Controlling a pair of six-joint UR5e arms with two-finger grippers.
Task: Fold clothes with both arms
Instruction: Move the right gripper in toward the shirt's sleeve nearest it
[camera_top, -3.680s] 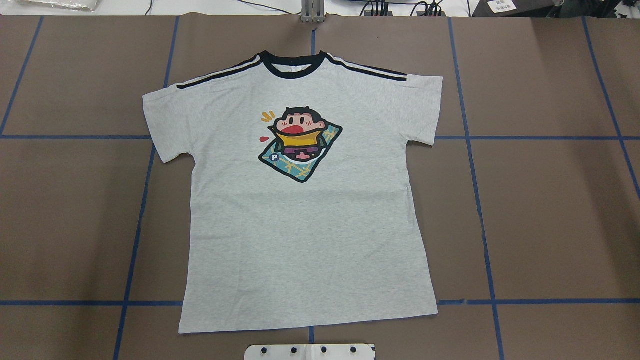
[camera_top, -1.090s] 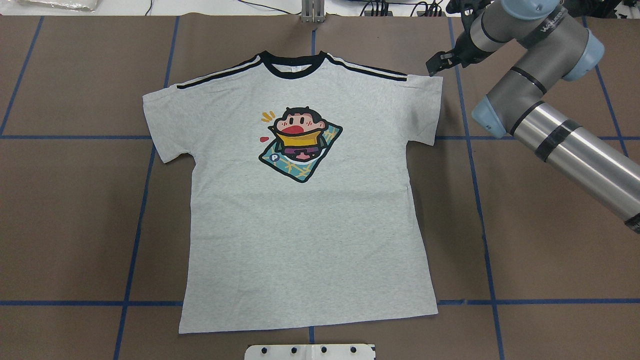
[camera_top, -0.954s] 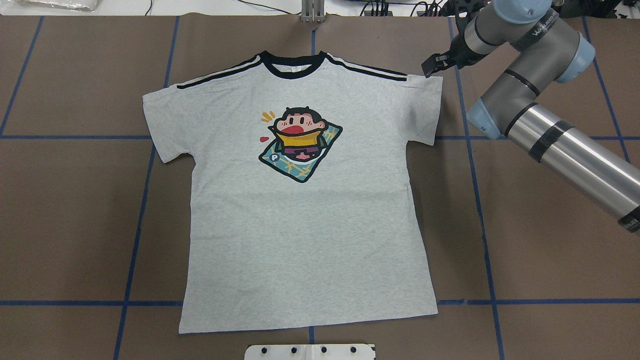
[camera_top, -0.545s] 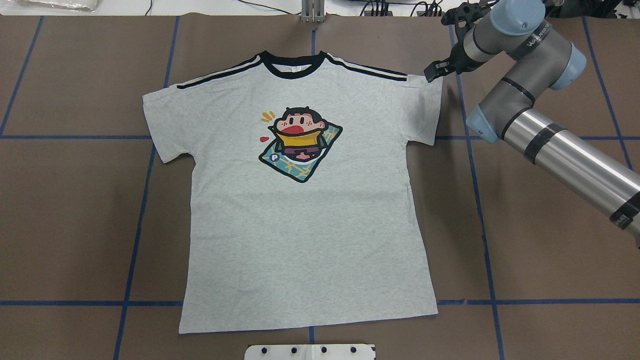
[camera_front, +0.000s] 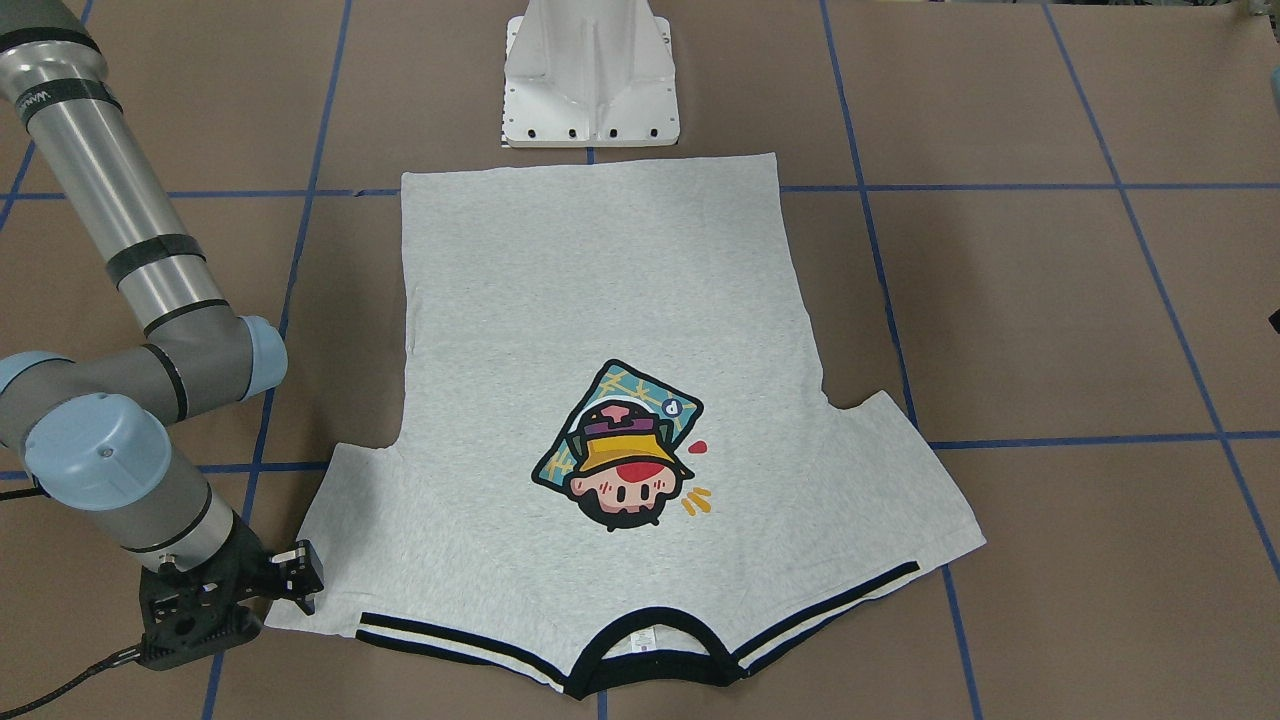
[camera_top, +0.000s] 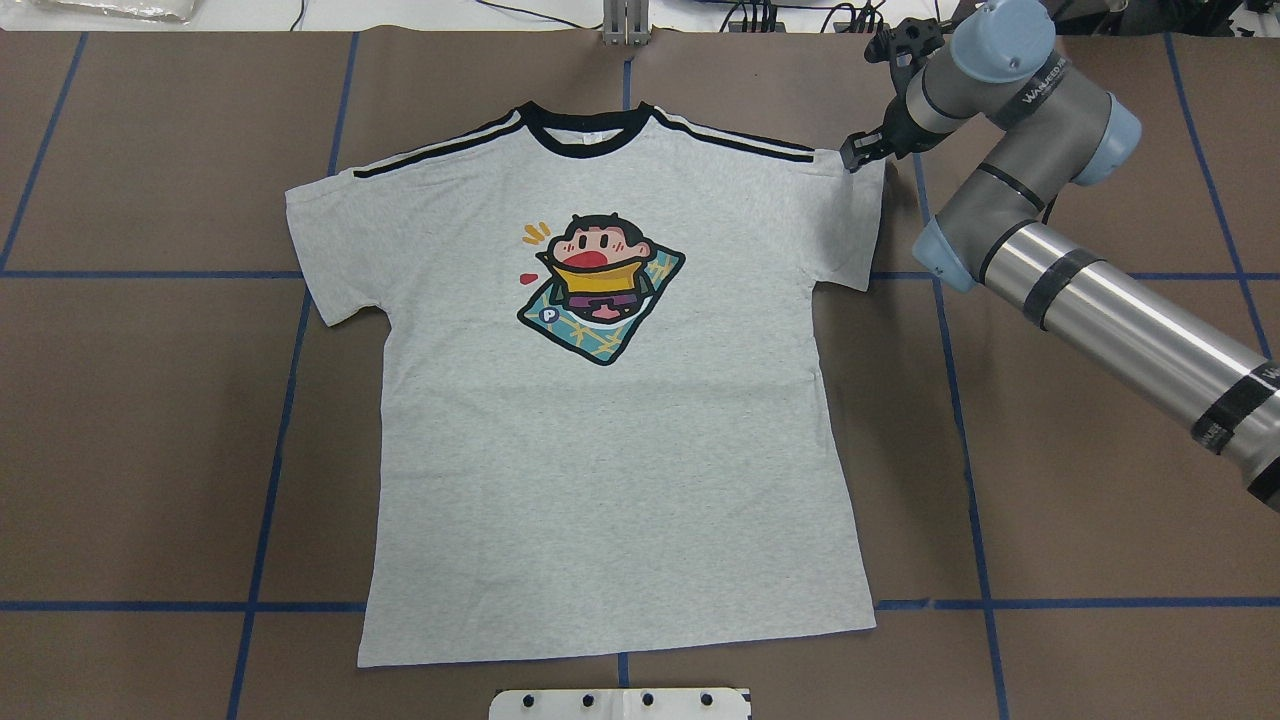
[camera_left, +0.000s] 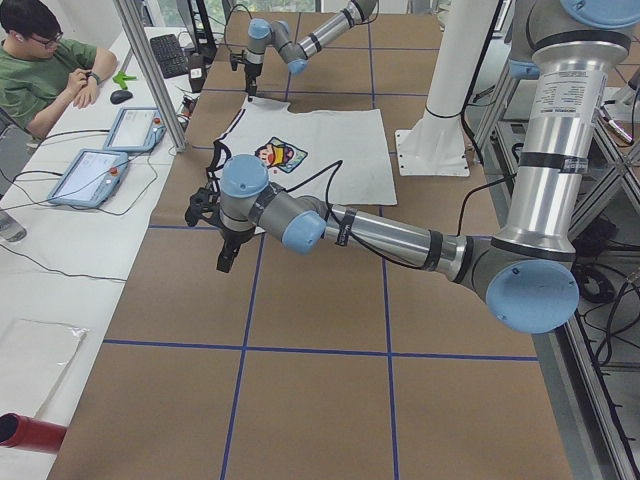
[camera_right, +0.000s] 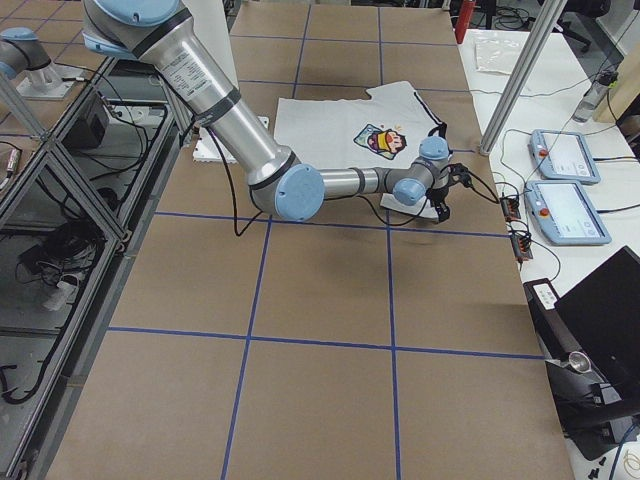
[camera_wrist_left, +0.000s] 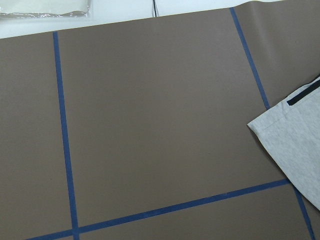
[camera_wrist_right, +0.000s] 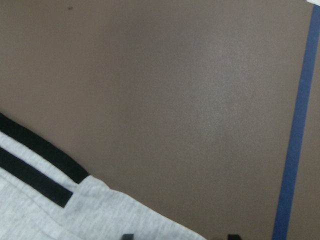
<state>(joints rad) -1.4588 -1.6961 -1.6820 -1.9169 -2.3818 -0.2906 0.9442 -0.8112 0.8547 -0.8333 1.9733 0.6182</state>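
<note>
The light grey T-shirt (camera_top: 600, 450) lies flat and face up on the brown table, collar at the far side; it also shows in the front view (camera_front: 600, 300). My right gripper (camera_top: 860, 155) is low at the outer top corner of the shirt's right sleeve, also seen in the front view (camera_front: 298, 580). Its jaws are open in the right wrist view, one fingertip (camera_wrist_right: 127, 236) over the sleeve cloth (camera_wrist_right: 50, 215), the other over bare table. My left gripper (camera_left: 225, 262) hangs over bare table left of the shirt; I cannot tell if it is open. The left wrist view shows the left sleeve corner (camera_wrist_left: 295, 145).
The white pedestal base (camera_front: 590, 80) stands at the near edge by the shirt's hem. Blue tape lines cross the brown table cover (camera_top: 1100, 450). An operator (camera_left: 40, 70) sits at the desk with tablets beyond the far edge. A plastic bag (camera_top: 110, 8) lies at the far left.
The right arm has come into view and its gripper has moved down and left onto the right sleeve's top corner. The shirt has not moved.
</note>
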